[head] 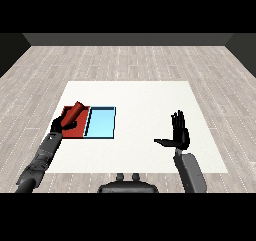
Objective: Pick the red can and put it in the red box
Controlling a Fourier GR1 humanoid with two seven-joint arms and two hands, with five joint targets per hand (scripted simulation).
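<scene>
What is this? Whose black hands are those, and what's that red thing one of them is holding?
They belong to a robot. The picture is taken from its head, looking down at a white table. Its left hand is curled round a red can, held tilted over a red tray. Beside that lies a light blue tray. The right hand is open, fingers straight up, holding nothing. The job is to put the can in the red tray.

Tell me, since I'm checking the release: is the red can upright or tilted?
Tilted: the red cylindrical can slants in the left hand above the red tray.
</scene>
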